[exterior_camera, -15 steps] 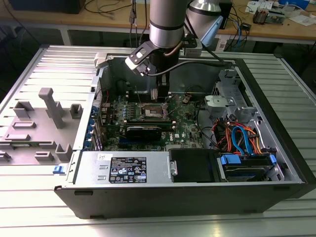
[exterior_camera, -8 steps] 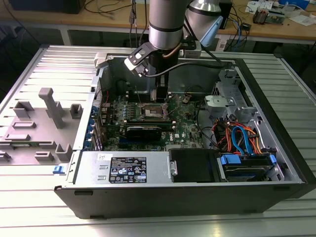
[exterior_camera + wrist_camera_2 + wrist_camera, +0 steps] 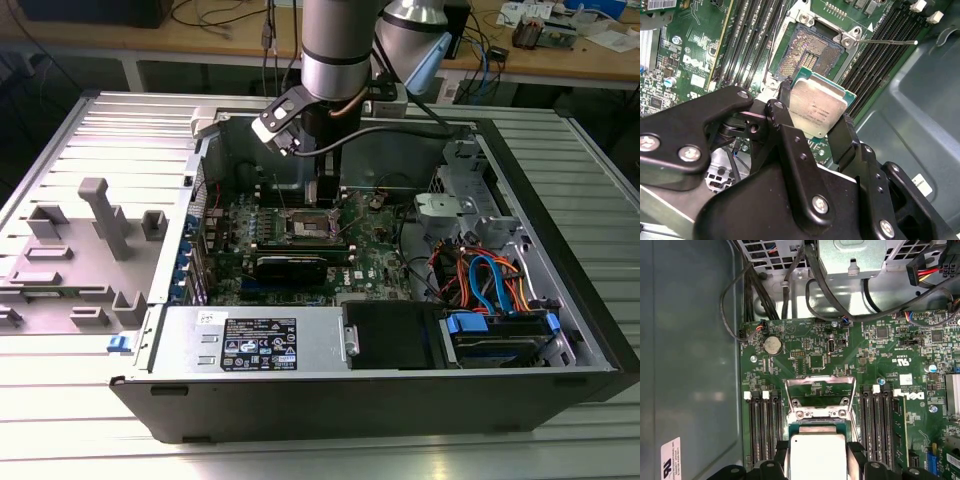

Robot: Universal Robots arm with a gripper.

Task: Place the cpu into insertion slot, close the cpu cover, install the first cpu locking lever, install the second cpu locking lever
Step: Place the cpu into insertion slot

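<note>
Hand (image 3: 814, 116) grips cpu (image 3: 817, 105) over open insertion slot (image 3: 807, 50); slot corner hidden behind cpu.

Black fingers (image 3: 842, 135) clamp the cpu (image 3: 817, 107) near the insertion slot (image 3: 807, 52).

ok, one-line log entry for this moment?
tool: shut on silver-grey square cpu | dark square insertion slot: empty | silvery metal cpu cover: open

I log: claw (image 3: 815, 112) matte black, its flat link plates (image 3: 695, 125) pinned with silvery screws (image 3: 689, 153). Above the claw, the arm (image 3: 335, 50) is a brushed silver tube with a pale blue joint cap (image 3: 428, 62); a black cable (image 3: 400, 127) runs off beside it.
</note>
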